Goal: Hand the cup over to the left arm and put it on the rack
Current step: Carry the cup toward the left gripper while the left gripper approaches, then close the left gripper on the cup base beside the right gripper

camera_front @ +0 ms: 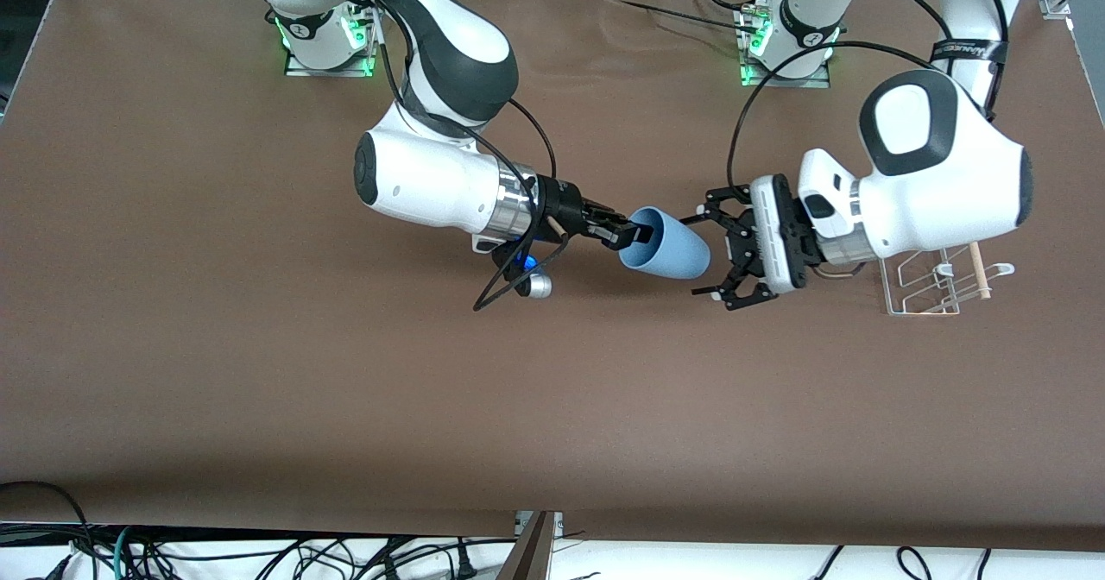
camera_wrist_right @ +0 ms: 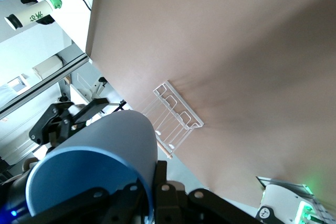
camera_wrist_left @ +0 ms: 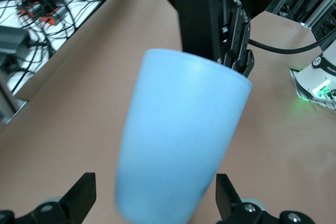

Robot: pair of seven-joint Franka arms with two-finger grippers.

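1. Cup (camera_front: 666, 243) is in the air over mid-table, on its side, base toward my left gripper (camera_front: 729, 256).
2. Looks light, stiff, smooth plastic, so probably slippery; I'd grab mid-wall, not the tapered base.
3. Right gripper (camera_front: 628, 235) pinches the rim at the cup's 9 o'clock.
4. Left gripper spread wide at its 3 o'clock, straddling the base, no contact seen.
5. Rack (camera_front: 941, 282) on the table under my left arm (camera_front: 932, 183).

The cup (camera_front: 666, 243) hangs between both end effectors, well away from the rack (camera_front: 937, 284).
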